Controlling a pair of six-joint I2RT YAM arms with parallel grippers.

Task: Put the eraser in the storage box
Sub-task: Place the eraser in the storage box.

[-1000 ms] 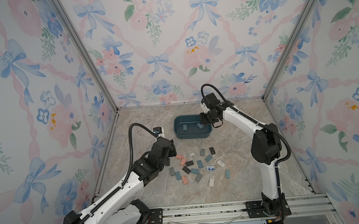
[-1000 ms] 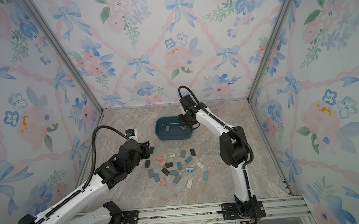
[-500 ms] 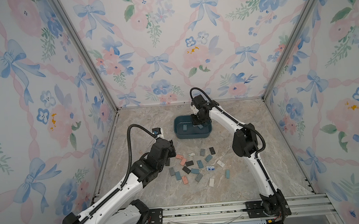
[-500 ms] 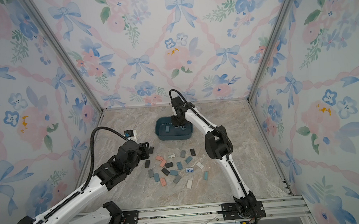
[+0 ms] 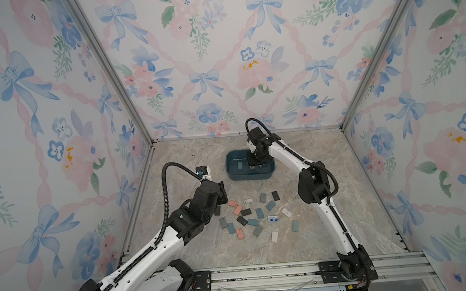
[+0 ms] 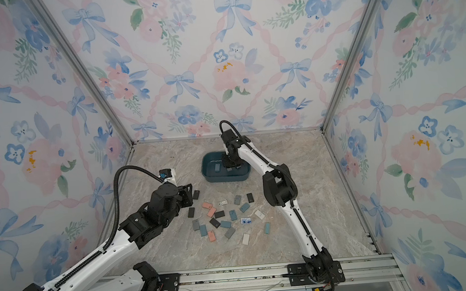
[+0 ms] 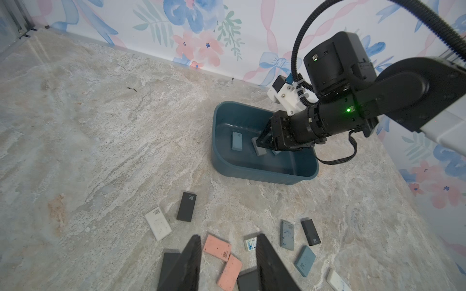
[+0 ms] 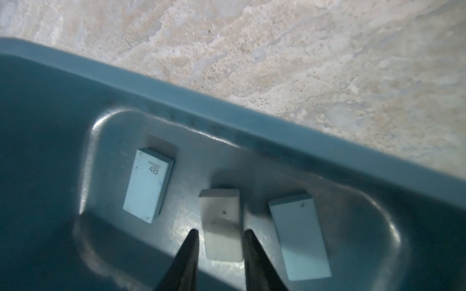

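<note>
I am holding my right gripper [image 8: 220,233] low inside the storage box [image 8: 227,118], and my two fingertips are standing either side of the grey eraser [image 8: 220,214] — narrowly parted, with a sliver of the box floor showing beside one tip, so I am not squeezing it. The grey eraser is lying flat on the floor of the box. Two more are sharing that floor: a pale blue eraser [image 8: 147,185] stamped 4B and a plain pale eraser [image 8: 300,236], each just beside the grey one and touching neither it nor each other. In a top view the box is sitting on the marble table [image 5: 187,161] at twelve o'clock of the loose erasers [image 5: 248,216]. I am hanging my left gripper [image 7: 228,238] over the ten o'clock edge of that scatter — jaws moderately apart, gripping nothing, with a pink eraser [image 7: 217,248] lying below the gap.
</note>
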